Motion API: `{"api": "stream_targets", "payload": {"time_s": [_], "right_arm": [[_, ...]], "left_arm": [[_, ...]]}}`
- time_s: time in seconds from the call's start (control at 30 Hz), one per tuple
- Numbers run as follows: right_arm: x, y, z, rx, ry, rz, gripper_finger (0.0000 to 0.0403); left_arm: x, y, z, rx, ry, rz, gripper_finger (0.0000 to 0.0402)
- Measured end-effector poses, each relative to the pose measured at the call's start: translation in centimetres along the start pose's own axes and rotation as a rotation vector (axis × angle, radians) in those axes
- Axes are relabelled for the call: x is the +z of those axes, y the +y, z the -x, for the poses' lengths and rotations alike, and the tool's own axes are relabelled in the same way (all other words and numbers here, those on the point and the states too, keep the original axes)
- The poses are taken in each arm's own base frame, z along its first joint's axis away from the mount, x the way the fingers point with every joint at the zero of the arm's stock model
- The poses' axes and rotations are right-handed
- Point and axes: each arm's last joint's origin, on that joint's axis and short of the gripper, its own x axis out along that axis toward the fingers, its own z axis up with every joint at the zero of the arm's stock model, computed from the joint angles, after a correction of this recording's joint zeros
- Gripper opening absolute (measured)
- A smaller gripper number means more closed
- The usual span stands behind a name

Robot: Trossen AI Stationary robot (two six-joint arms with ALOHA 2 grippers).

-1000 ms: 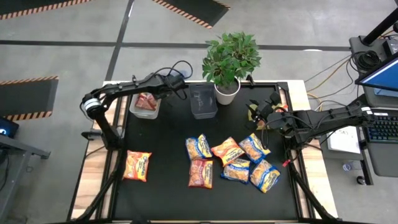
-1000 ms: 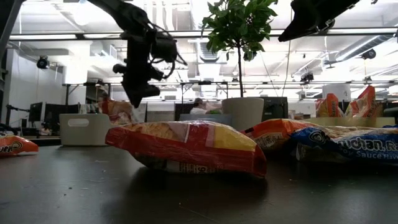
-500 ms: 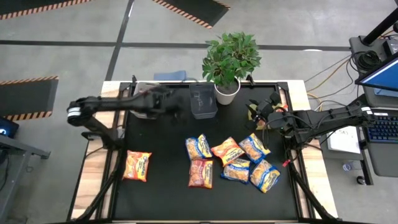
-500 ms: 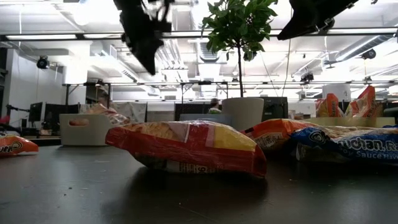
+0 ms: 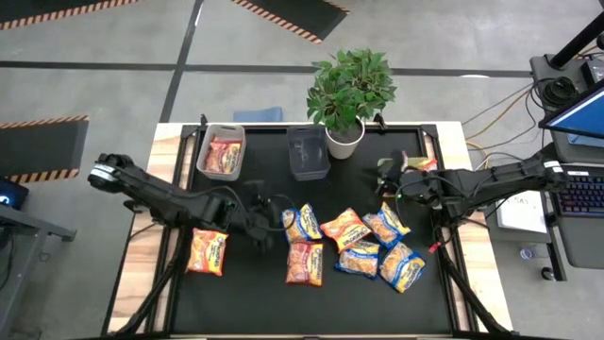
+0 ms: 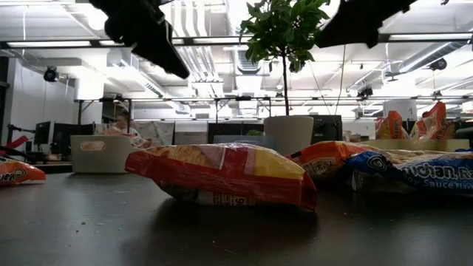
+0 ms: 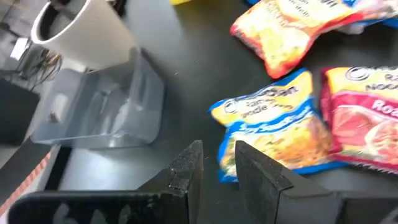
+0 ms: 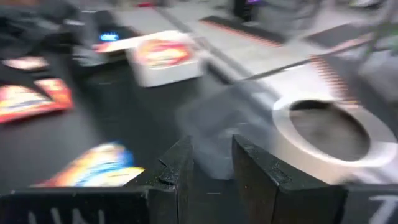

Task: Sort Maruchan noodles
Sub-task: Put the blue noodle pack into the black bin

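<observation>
Several Maruchan packets lie flat in a cluster near the table's middle: a blue-and-yellow one (image 5: 302, 224) (image 7: 280, 127), an orange one (image 5: 344, 229), a red one (image 5: 305, 263) and others to their right. A lone red-orange packet (image 5: 209, 252) lies near the left edge. Another red packet (image 5: 223, 156) lies in the white bin (image 5: 201, 151). My left gripper (image 5: 272, 227) (image 7: 217, 165) hangs partly open over the table just left of the blue-and-yellow packet. My right gripper (image 5: 385, 182) (image 8: 211, 162) hovers partly open above the far right of the cluster.
A grey bin (image 5: 309, 156) (image 7: 99, 112) stands at the far edge beside a plant in a white pot (image 5: 344, 140) (image 8: 323, 134). More packets (image 6: 414, 124) stand up at the far right. Bare black table lies between the lone packet and the cluster.
My left gripper has swung from above the white bin at the far left toward the near edge and the table's middle, and has come down beside the blue-and-yellow packet. The red packet stays in the white bin. My right gripper has shifted slightly toward the near edge.
</observation>
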Motion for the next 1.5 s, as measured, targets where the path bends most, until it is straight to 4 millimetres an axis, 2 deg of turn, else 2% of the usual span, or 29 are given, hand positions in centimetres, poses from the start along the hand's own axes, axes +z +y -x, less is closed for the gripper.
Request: {"api": "stream_targets", "payload": {"time_s": [0.17, 0.27, 0.53, 0.93, 1.2, 1.4, 1.5], "right_arm": [[-0.3, 2.0, -2.0, 0.224, 0.033, -0.036, 0.01], [-1.0, 2.9, -3.4, 0.27, 0.07, -0.06, 0.01], [-3.4, 4.5, -6.5, 0.241, 0.205, -0.152, 0.01], [-3.2, 5.6, -9.8, 0.188, 0.258, -0.208, 0.01], [-4.0, 5.8, -12.3, 0.198, 0.345, -0.205, 0.01], [-4.9, 6.1, -13.9, 0.173, 0.391, -0.209, 0.0102], [-5.1, 6.0, -14.6, 0.17, 0.429, -0.245, 0.0116]], "left_arm": [[-1.7, -1.0, -1.3, -0.017, -0.053, 0.03, 0.0078], [-2.3, -1.4, -1.8, -0.056, -0.095, 0.06, 0.0078], [-4.3, -2.1, -2.9, -0.102, -0.141, 0.123, 0.0078], [-6.3, -2.4, -3.6, -0.152, -0.289, 0.249, 0.0078], [-6.8, -2.5, -3.8, -0.176, -0.3, 0.264, 0.0078], [-7.5, -3.8, -5.6, -0.19, -0.264, 0.236, 0.0077], [-8.1, -4.3, -6.4, -0.186, -0.228, 0.223, 0.0077]]}}
